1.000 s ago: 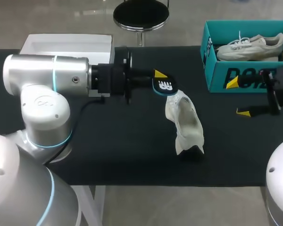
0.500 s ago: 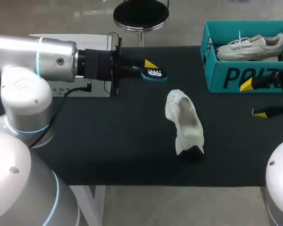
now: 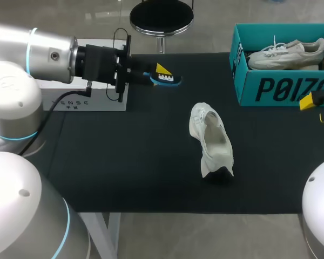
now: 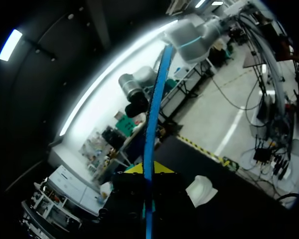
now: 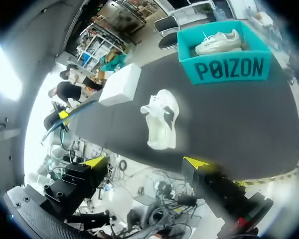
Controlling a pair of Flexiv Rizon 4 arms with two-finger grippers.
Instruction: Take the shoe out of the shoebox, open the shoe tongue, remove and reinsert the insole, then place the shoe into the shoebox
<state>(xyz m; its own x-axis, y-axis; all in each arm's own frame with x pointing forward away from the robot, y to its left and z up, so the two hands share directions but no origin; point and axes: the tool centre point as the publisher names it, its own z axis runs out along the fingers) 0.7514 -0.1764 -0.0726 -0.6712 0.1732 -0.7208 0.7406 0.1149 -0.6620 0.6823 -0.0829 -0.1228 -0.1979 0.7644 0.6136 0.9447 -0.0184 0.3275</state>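
near the middle of the black counter (image 3: 124,162) lies one pale shoe (image 3: 211,141), its opening turned up and nothing touching it. a second shoe (image 3: 286,54), white and laced, sits inside the teal shoebox (image 3: 259,89) at the upper right of the frame. that makes two shoes, one shoebox, one insole, one white box and two pincers.

the shoebox carries large dark lettering on its near wall, and its right end is cut off by the frame edge. the white box (image 3: 97,100) at the upper left has a small line of dark print on its front and is partly covered by the left arm (image 3: 48,54).

the left pincer (image 3: 163,75) is closed on the blue insole (image 3: 166,80), holding it out over the counter at the upper middle of the frame, well apart from the shoe. only one yellow tip shows there, the other is hidden under the insole. a white marking on the insole is too small to make out. from the left wrist, the insole (image 4: 152,129) runs edge-on as a thin blue strip between the fingers of the left pincer (image 4: 148,172), with the shoe (image 4: 201,190) beside it on the counter.

the right pincer (image 3: 319,108) is spread wide and holds nothing. only its tips show at the right edge, in front of the shoebox. from the right wrist, the right pincer (image 5: 147,163) gapes, with the shoe (image 5: 162,119) ahead of it and the shoebox (image 5: 224,67) beyond.
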